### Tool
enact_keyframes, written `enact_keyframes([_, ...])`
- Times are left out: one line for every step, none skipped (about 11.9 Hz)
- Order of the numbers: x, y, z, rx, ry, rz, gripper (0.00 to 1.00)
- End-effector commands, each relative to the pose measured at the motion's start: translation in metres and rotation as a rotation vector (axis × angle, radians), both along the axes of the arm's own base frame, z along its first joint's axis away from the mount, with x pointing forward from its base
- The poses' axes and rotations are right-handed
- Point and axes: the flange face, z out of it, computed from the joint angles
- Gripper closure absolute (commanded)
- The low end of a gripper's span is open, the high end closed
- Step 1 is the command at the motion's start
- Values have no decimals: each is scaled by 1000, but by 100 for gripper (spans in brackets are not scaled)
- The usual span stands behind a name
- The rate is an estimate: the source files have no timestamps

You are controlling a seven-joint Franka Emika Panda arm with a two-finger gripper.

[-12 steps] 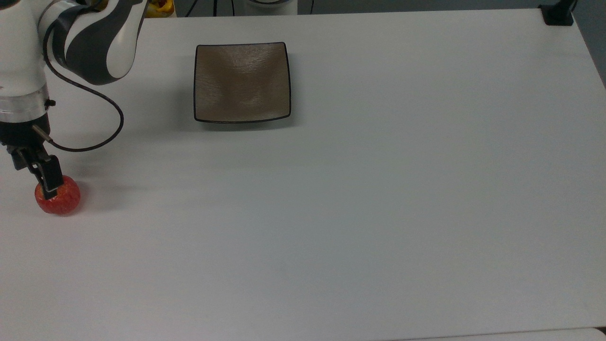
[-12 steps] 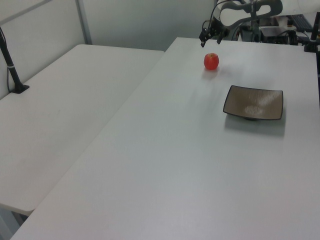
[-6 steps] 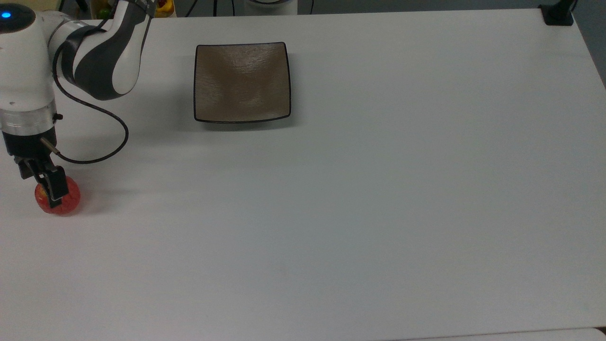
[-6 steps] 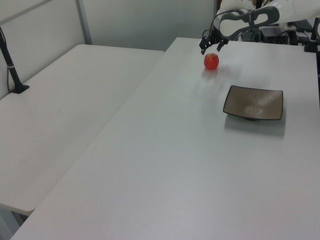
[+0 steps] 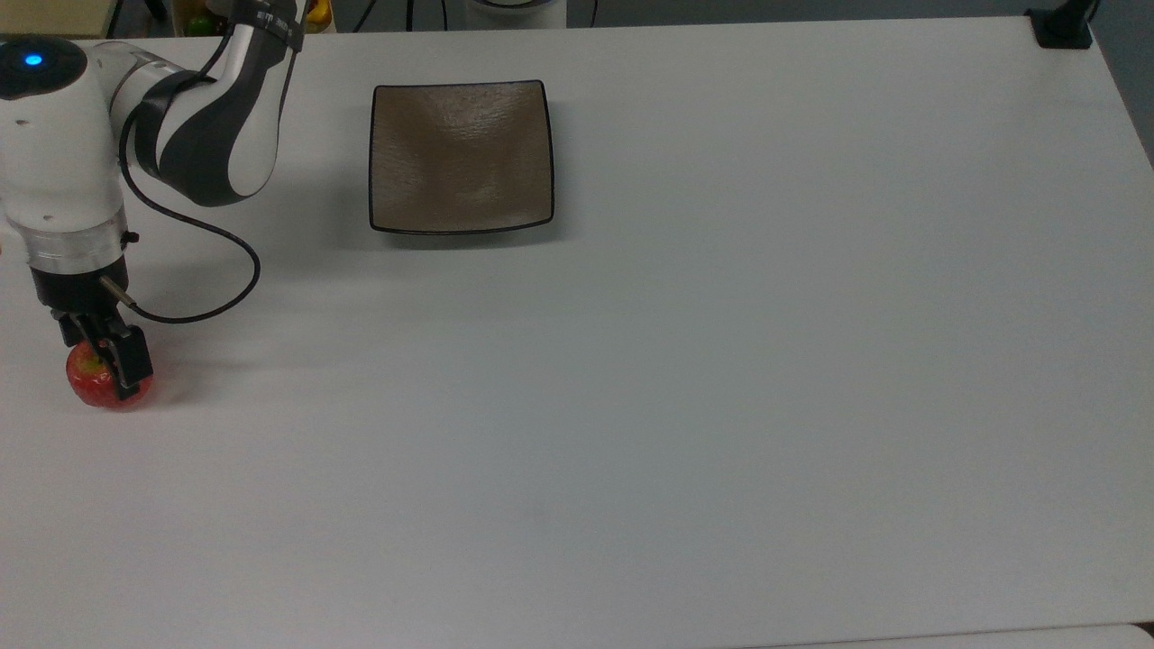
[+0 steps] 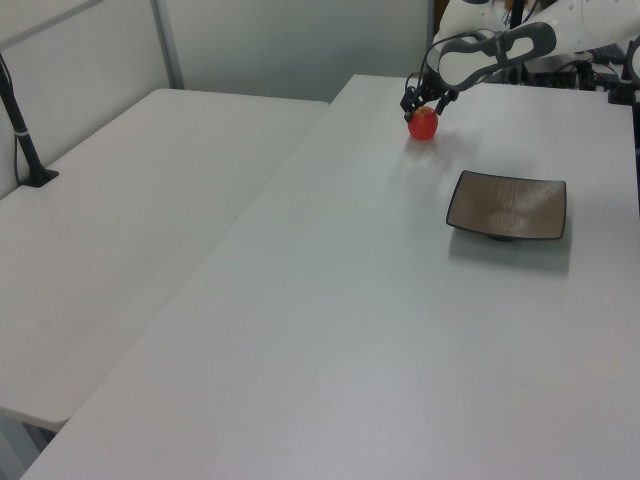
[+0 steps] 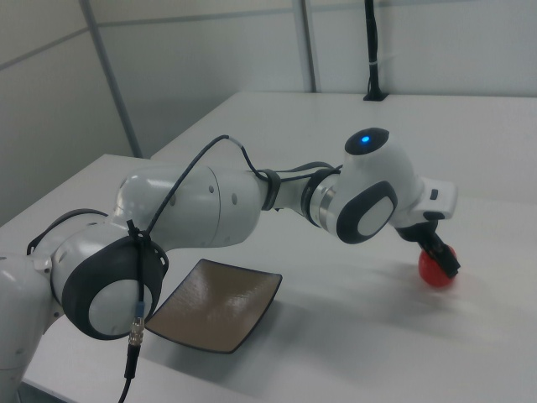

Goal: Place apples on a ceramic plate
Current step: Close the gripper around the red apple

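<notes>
Lower now than a second ago, the gripper (image 5: 106, 365) drops around the apple (image 5: 101, 386) at the top view's left edge — fingers spread wide, not clamped — plate (image 5: 460, 155) well apart.

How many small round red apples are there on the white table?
1. The small round red apple sits near the top view's left edge on the white table, under the gripper, apart from the square brown ceramic plate.

The top view is looking straight down on the white table (image 5: 721, 406) from high up. The left view is looking along the table from far off, w/ the arm (image 6: 500, 40) at the back; the right view is sitting close behind the arm (image 7: 193, 210). All 3 are sharing the plate (image 5: 461, 156) (image 6: 507, 205) (image 7: 214, 304) & apple (image 5: 99, 383) (image 6: 423, 124) (image 7: 436, 269).
</notes>
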Motion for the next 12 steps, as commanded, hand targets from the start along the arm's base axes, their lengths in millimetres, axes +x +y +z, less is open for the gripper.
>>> enact_keyframes([-6,2,-13,-21,8,39,3])
enact_keyframes([-6,2,-14,-29,11,54,20])
enact_keyframes([-6,3,-15,-32,15,65,46])
enact_keyframes([-7,2,-17,-30,17,64,76])
enact_keyframes([-7,1,-17,-30,19,63,95])
enact_keyframes([-7,1,-17,-30,19,63,98])
enact_keyframes([-7,1,-16,-30,17,63,99])
enact_keyframes([-7,1,-12,-30,12,62,99])
enact_keyframes([-7,1,-2,-32,0,60,99])
enact_keyframes([-7,4,25,-38,-28,60,99])
enact_keyframes([-6,13,56,-41,-63,68,98])
enact_keyframes([-10,25,79,-44,-80,83,98])
